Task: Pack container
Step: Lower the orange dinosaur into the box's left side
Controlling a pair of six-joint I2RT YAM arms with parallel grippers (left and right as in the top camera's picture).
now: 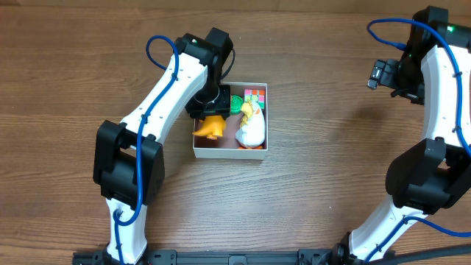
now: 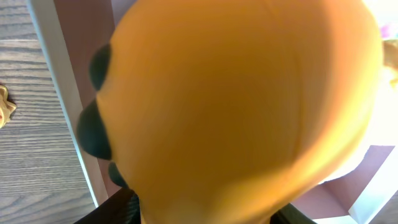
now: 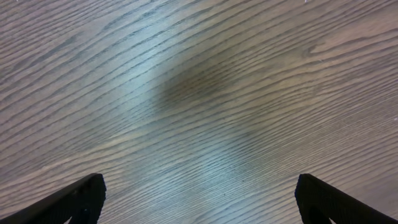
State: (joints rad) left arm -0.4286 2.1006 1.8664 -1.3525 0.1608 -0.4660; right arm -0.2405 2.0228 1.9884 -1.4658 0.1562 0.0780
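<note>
**Operator:** Which step is in hand?

**Guide:** Placement of an item. You will find the container [image 1: 228,153] at the centre of the overhead frame. It holds an orange toy [image 1: 212,129] in its lower left part, a white and yellow toy [image 1: 252,126] at the right, and a multicoloured cube [image 1: 255,95] in the upper right corner. The left pincer [image 1: 210,103] sits inside the upper left of the box, directly over the orange toy.

**Operator:** Is the left pincer gripping?

**Guide:** You cannot tell. In the left wrist view the orange toy [image 2: 242,106] fills nearly the whole frame and hides most of the fingers. A white strip of the container [image 2: 59,93] wall shows at the left.

**Operator:** What does the next move call for?

**Guide:** In my judgement, confirm release, then lift straight up. The white and yellow toy lies just beside the orange one, and the left wall is close.

**Operator:** Arm poses?

**Guide:** The left arm [image 1: 165,92] extends from the lower left of the frame, elbow bent, wrist turned down into the box. The right arm [image 1: 441,110] is folded at the right edge, well apart from the container. The right pincer [image 3: 199,199] is spread wide and holds nothing, over bare counter [image 1: 331,184].
</note>
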